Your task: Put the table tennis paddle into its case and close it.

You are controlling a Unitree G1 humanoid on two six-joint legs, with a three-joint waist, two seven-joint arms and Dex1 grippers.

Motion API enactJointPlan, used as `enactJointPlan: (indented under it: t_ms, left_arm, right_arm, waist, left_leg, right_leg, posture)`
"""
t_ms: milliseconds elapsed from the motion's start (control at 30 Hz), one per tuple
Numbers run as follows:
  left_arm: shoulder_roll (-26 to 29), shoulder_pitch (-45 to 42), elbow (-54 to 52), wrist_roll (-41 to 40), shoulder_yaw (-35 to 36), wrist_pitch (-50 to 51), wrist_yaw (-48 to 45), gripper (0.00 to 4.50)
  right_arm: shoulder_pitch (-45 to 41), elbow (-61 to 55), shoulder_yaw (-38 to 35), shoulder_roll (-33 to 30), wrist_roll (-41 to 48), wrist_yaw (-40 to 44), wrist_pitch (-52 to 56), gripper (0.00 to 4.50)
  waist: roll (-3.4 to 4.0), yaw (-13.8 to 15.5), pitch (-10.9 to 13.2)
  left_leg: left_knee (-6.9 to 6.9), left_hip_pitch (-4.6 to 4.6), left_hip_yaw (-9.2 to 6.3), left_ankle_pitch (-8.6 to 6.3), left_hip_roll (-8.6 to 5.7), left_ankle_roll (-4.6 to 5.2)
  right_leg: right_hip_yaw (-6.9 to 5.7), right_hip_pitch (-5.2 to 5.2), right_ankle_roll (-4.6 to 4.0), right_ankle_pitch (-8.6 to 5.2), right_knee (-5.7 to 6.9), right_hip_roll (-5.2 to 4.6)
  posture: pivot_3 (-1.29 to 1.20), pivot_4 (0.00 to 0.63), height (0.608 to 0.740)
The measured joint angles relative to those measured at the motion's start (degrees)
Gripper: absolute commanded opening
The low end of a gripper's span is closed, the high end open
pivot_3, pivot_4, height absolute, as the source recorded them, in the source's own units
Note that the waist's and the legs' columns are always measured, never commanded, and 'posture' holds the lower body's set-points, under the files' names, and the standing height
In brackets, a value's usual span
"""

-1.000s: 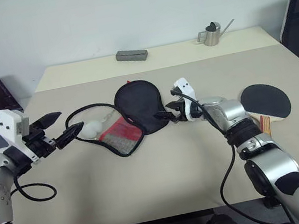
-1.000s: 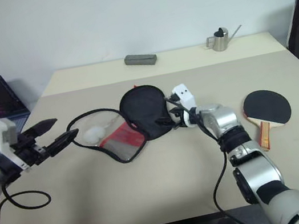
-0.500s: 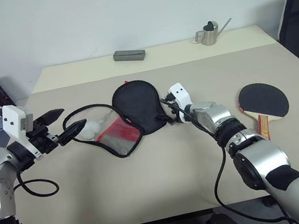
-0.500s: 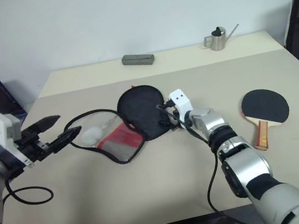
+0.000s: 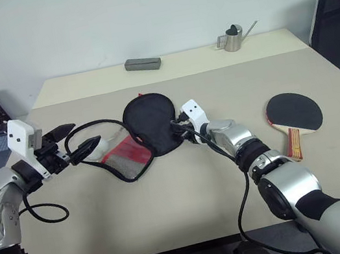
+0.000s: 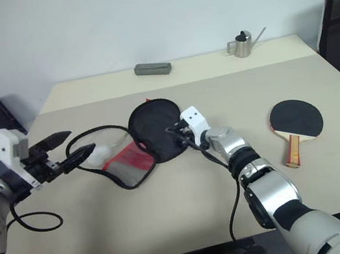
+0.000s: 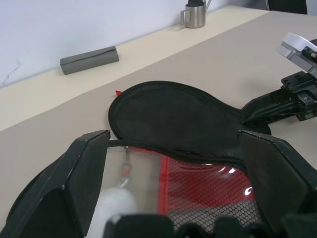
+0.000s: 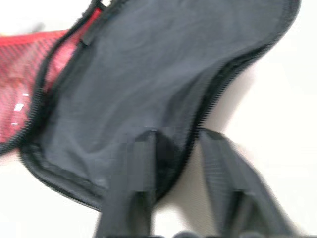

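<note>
We see case (image 5: 147, 128) lying unzipped mid-table, black flap spread. Right gripper (image 5: 176, 130) pinches flap's narrow end, likely to steady it. Left gripper (image 5: 84, 144) gapes beside zip loop, empty. Paddle (image 5: 294, 115) waits well apart, far right.

On the desk (image 5: 192, 215) the case (image 5: 149, 122) lies open at the middle, the table tennis paddle (image 5: 294, 113) well apart to its right; a grey block (image 5: 142, 63) and small watering can (image 5: 231, 38) sit behind, near the far edge
</note>
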Motion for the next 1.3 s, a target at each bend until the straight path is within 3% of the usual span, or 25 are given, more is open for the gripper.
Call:
enactJointPlan:
  t_ms: [33,733,933,1300]
  left_arm:
    - [-0.06,0.09,-0.02,0.0,0.0,0.0,0.04,4.5]
    - [-0.75,2.17,-2.39,-0.27,0.19,0.28,1.13,4.5]
    - [-1.36,2.16,-3.36,-1.28,0.09,1.36,1.03,4.5]
    - [-2.84,-0.69,-3.6,-1.29,-3.49,1.58,0.17,4.5]
  right_arm:
    - [-0.11,0.16,-0.05,0.01,-0.1,-0.3,0.0,0.03]
    - [-1.52,-2.09,-7.21,-0.32,4.34,-7.86,11.73,0.03]
    - [2.47,-13.45,-9.57,-4.79,6.77,-8.84,23.43,0.03]
    - [11.31,-33.4,-14.62,-7.24,10.95,-15.27,38.19,0.03]
  waist:
    - [0.0,-0.09,0.0]
    - [-0.02,-0.11,-0.01]
    - [-0.02,-0.12,-0.01]
    - [-0.03,-0.03,-0.02]
  left_leg:
    - [0.0,0.0,0.0,0.0,0.0,0.0]
    - [0.0,0.01,0.04,-0.03,0.02,0.05]
    - [0.0,0.0,0.06,-0.04,0.04,0.07]
    - [0.01,-0.01,0.09,-0.04,0.04,0.08]
  right_leg:
    - [0.01,0.0,0.0,0.0,0.0,0.0]
    - [0.09,-0.01,-0.02,0.01,0.0,0.04]
    - [0.1,-0.01,-0.02,0.01,0.0,0.05]
    - [0.11,-0.02,-0.01,0.01,0.0,0.05]
  posture:
    - [0.0,0.15,0.74]
    - [0.0,0.15,0.74]
    - [0.0,0.15,0.74]
    - [0.0,0.15,0.74]
